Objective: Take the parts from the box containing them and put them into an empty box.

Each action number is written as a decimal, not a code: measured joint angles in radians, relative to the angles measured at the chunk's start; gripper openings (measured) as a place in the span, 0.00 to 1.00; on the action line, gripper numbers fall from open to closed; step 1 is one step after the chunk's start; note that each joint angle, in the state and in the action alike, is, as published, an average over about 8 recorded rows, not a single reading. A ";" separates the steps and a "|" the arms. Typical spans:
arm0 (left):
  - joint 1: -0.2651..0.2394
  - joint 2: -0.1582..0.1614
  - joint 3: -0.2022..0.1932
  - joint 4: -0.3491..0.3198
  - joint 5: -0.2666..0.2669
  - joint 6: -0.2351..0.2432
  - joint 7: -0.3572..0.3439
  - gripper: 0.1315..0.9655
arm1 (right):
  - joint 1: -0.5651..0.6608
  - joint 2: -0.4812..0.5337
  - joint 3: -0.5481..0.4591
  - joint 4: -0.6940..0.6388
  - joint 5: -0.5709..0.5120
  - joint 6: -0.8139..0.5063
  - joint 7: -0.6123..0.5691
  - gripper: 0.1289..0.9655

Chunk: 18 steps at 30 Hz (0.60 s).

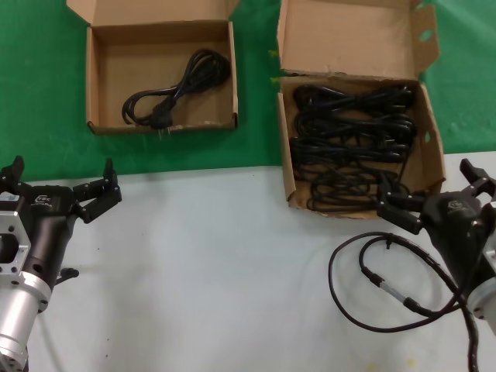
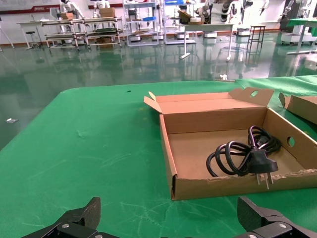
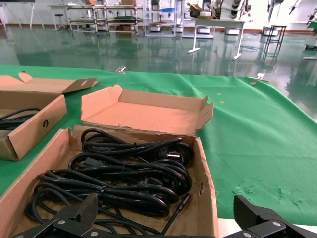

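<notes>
Our right gripper (image 1: 428,194) waits wide open at the big box (image 1: 285,147) of power cords (image 1: 353,132), probably to grab one for the small box (image 1: 93,85), while our left gripper (image 1: 66,186) rests open.

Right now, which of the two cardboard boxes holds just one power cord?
The smaller box on the robot's left holds a single looped cord; the larger box by the right gripper is packed with several bundles.

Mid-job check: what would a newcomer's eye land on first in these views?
The larger box, ahead on the robot's right, packed with black power cords. Across from it, the smaller box holds a single cord. The right gripper sits open at the full box's near edge; the left gripper waits open over the table.
</notes>
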 joint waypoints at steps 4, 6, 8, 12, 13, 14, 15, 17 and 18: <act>0.000 0.000 0.000 0.000 0.000 0.000 0.000 1.00 | 0.000 0.000 0.000 0.000 0.000 0.000 0.000 1.00; 0.000 0.000 0.000 0.000 0.000 0.000 0.000 1.00 | 0.000 0.000 0.000 0.000 0.000 0.000 0.000 1.00; 0.000 0.000 0.000 0.000 0.000 0.000 0.000 1.00 | 0.000 0.000 0.000 0.000 0.000 0.000 0.000 1.00; 0.000 0.000 0.000 0.000 0.000 0.000 0.000 1.00 | 0.000 0.000 0.000 0.000 0.000 0.000 0.000 1.00; 0.000 0.000 0.000 0.000 0.000 0.000 0.000 1.00 | 0.000 0.000 0.000 0.000 0.000 0.000 0.000 1.00; 0.000 0.000 0.000 0.000 0.000 0.000 0.000 1.00 | 0.000 0.000 0.000 0.000 0.000 0.000 0.000 1.00; 0.000 0.000 0.000 0.000 0.000 0.000 0.000 1.00 | 0.000 0.000 0.000 0.000 0.000 0.000 0.000 1.00; 0.000 0.000 0.000 0.000 0.000 0.000 0.000 1.00 | 0.000 0.000 0.000 0.000 0.000 0.000 0.000 1.00; 0.000 0.000 0.000 0.000 0.000 0.000 0.000 1.00 | 0.000 0.000 0.000 0.000 0.000 0.000 0.000 1.00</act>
